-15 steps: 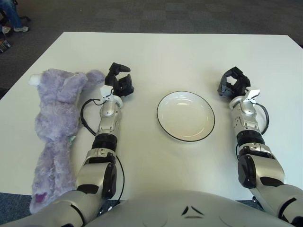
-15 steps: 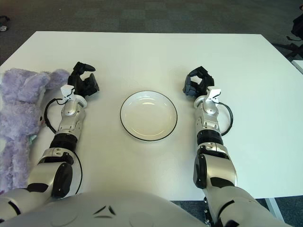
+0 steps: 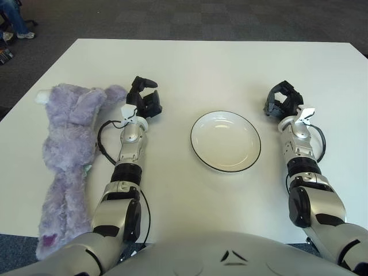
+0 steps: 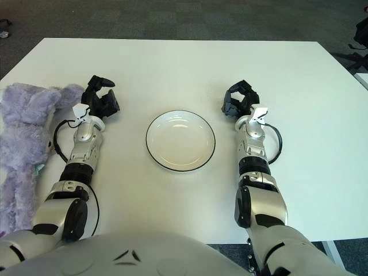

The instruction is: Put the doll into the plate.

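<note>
A purple plush doll [image 3: 68, 150] lies stretched along the table's left side, head toward the far end. The white plate [image 3: 225, 141] with a dark rim sits empty in the middle of the table. My left hand [image 3: 144, 99] shows just right of the doll's head, apart from it, fingers relaxed and holding nothing. My right hand [image 3: 283, 99] shows to the right of the plate, its fingers loosely curled around nothing.
The white table [image 3: 207, 63] extends far beyond both hands. Dark carpet surrounds it. A person's leg and shoe [image 3: 17, 26] show at the far left corner, off the table.
</note>
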`<state>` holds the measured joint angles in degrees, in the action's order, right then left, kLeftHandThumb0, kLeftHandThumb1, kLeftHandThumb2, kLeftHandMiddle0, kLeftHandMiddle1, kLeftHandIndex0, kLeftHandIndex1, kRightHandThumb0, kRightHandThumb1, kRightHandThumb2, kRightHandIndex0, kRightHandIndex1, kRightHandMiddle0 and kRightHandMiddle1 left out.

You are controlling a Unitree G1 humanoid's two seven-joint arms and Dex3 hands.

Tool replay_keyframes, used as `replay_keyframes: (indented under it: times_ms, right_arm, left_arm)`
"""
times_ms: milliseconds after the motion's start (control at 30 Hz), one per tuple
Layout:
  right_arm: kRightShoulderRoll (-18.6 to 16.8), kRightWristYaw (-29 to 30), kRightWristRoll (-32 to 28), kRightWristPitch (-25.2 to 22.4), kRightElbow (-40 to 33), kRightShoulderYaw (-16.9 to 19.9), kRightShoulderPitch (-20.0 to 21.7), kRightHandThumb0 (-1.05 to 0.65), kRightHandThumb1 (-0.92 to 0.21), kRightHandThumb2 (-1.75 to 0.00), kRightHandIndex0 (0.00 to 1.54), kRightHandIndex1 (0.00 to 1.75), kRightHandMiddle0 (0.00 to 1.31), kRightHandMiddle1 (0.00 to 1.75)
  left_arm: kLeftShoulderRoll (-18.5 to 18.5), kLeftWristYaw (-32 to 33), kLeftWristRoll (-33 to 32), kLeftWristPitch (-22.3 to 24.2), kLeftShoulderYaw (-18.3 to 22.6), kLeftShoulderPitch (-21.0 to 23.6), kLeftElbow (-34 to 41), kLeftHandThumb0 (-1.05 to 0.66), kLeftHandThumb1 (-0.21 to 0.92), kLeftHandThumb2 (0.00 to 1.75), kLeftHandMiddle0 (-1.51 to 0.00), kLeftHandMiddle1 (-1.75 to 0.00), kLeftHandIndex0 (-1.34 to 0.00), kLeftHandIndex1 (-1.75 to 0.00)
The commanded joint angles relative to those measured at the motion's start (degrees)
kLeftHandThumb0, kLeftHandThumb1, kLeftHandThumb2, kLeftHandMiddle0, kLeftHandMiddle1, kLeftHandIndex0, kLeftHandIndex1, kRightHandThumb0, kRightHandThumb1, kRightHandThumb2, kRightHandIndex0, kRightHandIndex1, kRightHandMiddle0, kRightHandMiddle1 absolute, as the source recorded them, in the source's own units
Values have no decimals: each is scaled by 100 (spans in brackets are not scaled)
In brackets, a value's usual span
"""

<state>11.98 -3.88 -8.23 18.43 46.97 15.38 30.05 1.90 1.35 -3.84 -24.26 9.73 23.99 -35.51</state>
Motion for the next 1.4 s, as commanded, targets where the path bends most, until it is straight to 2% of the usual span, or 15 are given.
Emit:
replay_keyframes:
  times_ms: [0, 267, 867, 1367]
  right_arm:
    - [-93, -4, -24, -172, 164, -27, -176, -47, -35, -127, 125, 175, 59, 175]
    - [-114, 62, 42, -31, 90, -68, -242, -47, -36, -127, 124, 175, 59, 175]
    - [-196, 523, 372, 684, -97, -270, -476, -46, -38, -124, 117, 175, 56, 175]
    - [-217, 565, 332, 651, -194, -322, -528, -46, -39, -123, 116, 175, 56, 175]
  left_arm:
    - [-18, 43, 16, 29, -3, -348, -114, -42, 52, 107, -115, -175, -45, -175]
    - [-17, 55, 28, 69, -26, -389, -38, -42, 52, 107, -114, -175, -46, -175]
    - [1, 22, 7, 100, -35, -486, 115, -42, 52, 106, -114, -175, -45, -175]
    - [97, 78, 282, -596, -133, -519, -1, -41, 56, 101, -111, -175, -42, -175]
